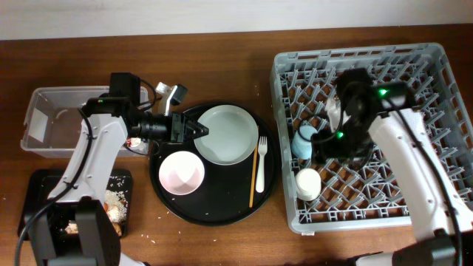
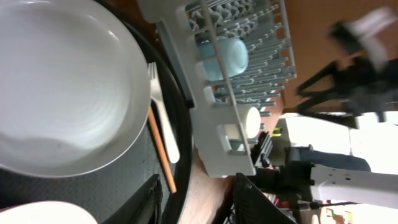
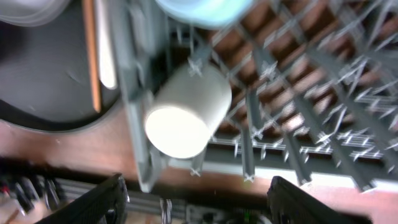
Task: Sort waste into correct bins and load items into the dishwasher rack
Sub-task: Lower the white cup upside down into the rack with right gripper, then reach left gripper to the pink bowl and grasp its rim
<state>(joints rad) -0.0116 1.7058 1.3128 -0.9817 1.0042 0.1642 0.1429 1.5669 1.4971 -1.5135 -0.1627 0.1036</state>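
**Q:** How does the right end effector [image 3: 200,200] stand?
**A:** Its jaws are wide apart with nothing between them. It hangs over the left part of the dishwasher rack [image 1: 432,55], close to the cream cup [image 1: 308,182]. The right arm rises from the front right edge of the table [image 1: 222,66], runs across the rack and folds down at the wrist.

**Q:** What is the cream cup's axis?
**A:** It is near upright among the pegs in the rack's front left corner, one round end up. Mouth or base cannot be told. The light blue cup [image 1: 303,140] sits just farther back, by the same wall.

**Q:** And the left end effector [image 1: 198,131]?
**A:** Its jaws are part open and grip nothing. The tips are well above the left rim of the round white plate [image 1: 225,134]; there is no contact. The left arm climbs from the front left, then its forearm lies level, pointing right.

**Q:** What else is near the plate?
**A:** To its right lies the white plastic fork [image 1: 261,154], long axis front to back, tines at the far end, beside a thin wooden stick [image 1: 254,181]. The small bowl [image 1: 181,174] lies in front of the plate. All rest on the large round black tray [image 1: 222,210].
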